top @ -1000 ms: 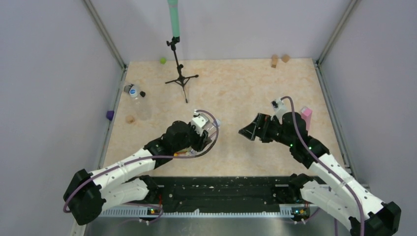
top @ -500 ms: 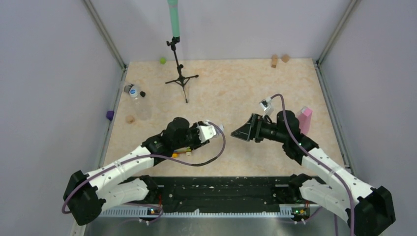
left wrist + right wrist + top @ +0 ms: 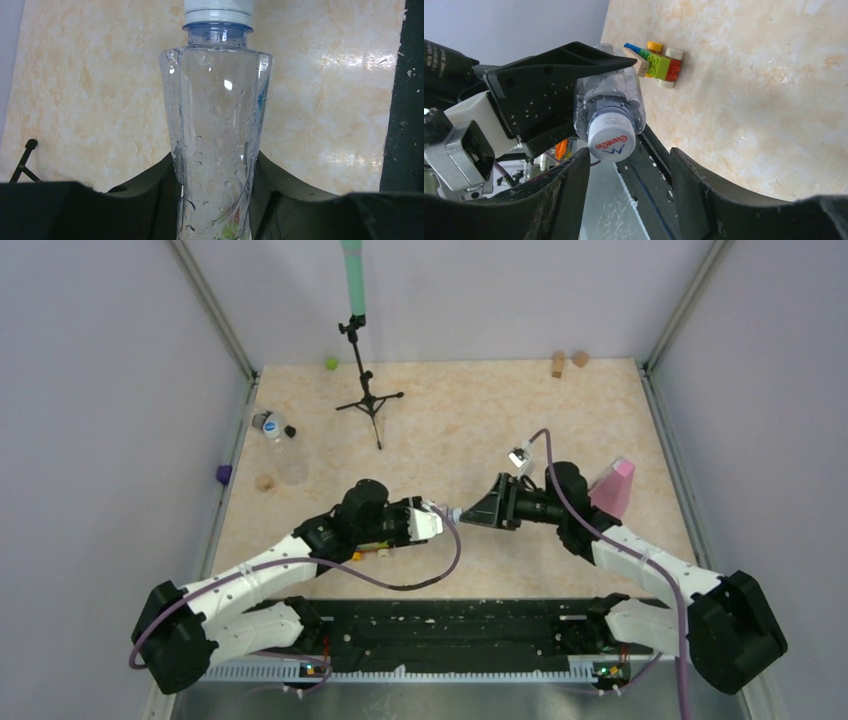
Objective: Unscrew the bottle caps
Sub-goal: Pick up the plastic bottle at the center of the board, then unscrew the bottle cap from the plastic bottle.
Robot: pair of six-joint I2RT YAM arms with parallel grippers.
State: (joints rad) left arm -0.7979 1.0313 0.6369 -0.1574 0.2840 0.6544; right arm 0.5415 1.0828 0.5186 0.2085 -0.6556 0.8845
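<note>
1. Bottle (image 3: 215,115): clear plastic with droplets on the inside wall. It is clamped at the lower body between both fingers of the left gripper (image 3: 215,160), and the neck sticks out past the fingertips.
2. White cap (image 3: 611,142): seated on the neck, red and blue print on top. It faces straight into the right gripper (image 3: 629,154).
3. Right gripper: jaws apart, one finger on either side of the cap. A gap shows on one side. The other finger sits very close, and I cannot tell whether it touches.
4. Top view: the two grippers are nose to nose above the table (image 3: 450,420), with the bottle roughly level between them.
5. Coloured block cluster (image 3: 659,62): on the table surface beyond the left gripper, near the bottle's far end.
6. Pink wedge (image 3: 612,488): behind the right gripper, just beside that arm.
</note>
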